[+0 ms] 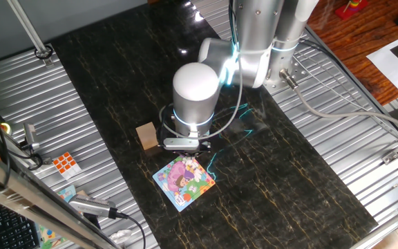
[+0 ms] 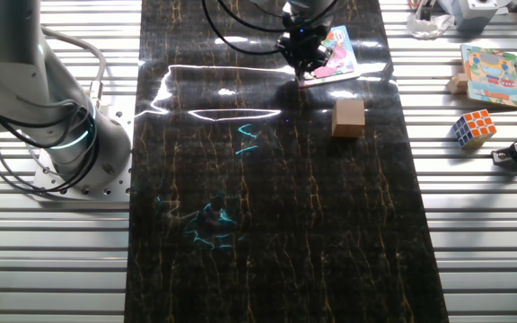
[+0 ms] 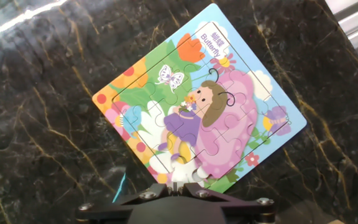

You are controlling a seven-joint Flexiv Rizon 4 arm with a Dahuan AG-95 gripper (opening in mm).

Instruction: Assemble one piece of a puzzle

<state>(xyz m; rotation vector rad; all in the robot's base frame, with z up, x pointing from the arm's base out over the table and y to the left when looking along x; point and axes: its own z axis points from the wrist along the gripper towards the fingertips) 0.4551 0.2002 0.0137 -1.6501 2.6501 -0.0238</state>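
The puzzle is a small square cartoon board with a blue border, lying flat on the dark marble strip. It also shows in one fixed view and in the other fixed view. My gripper hangs over the puzzle's near edge, its jaws drawn together on a thin pale sliver. A blurred whitish piece sits just below the fingertips, over the white flower area at the puzzle's lower edge. In the fixed views the gripper stands low at the puzzle's edge.
A tan wooden cube stands on the marble close to the gripper. An orange-and-white Rubik's cube and a second picture board lie on the ribbed metal side. Cables trail beside the arm.
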